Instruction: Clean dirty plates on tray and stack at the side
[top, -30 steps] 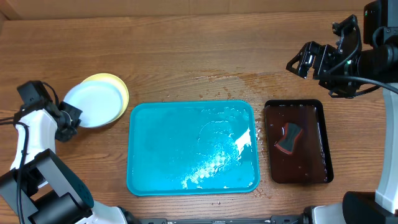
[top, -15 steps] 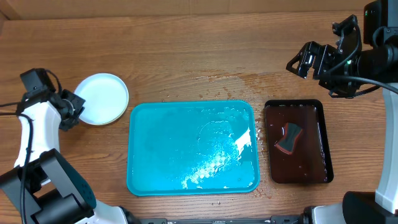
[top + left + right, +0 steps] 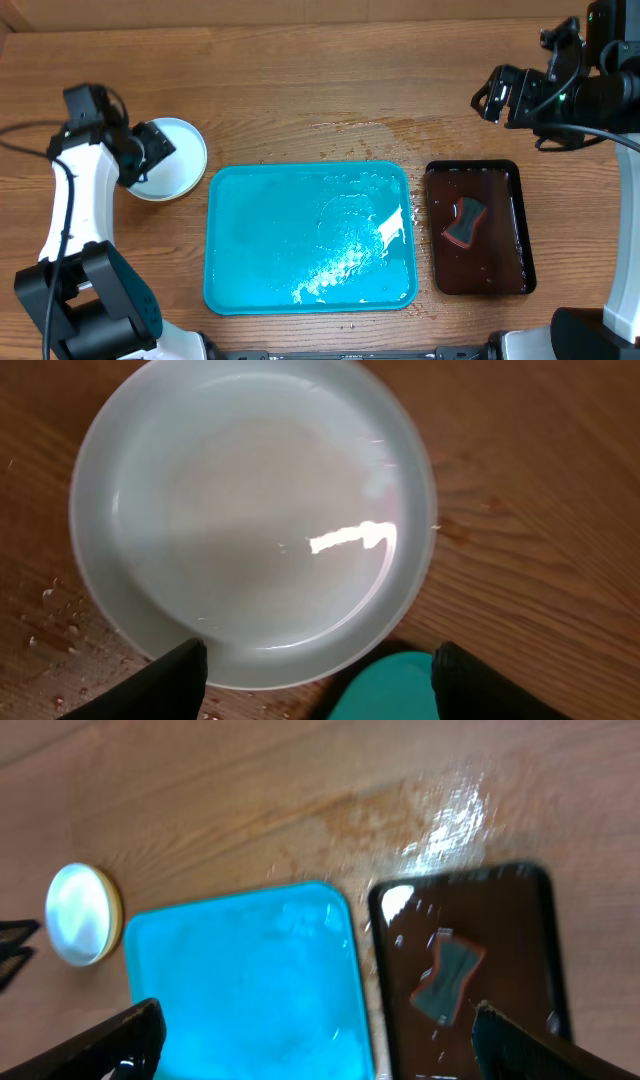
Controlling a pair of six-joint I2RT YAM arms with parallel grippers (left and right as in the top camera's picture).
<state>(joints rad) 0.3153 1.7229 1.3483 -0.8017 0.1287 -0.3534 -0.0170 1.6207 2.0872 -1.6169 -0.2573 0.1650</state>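
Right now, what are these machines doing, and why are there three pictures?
These are two robot arms at a wooden table. Each arm ends in a two-finger claw called a gripper. One picture looks straight down from above the table. The other two come from small cameras on the arms' wrists, so you see dark fingertips at the bottom corners. On the table lie a wet blue tray, a dark tray with a sponge in it, and plates stacked at the left. The left gripper is open at the plates' edge. The right gripper is open too, off to the right. Neither holds anything.
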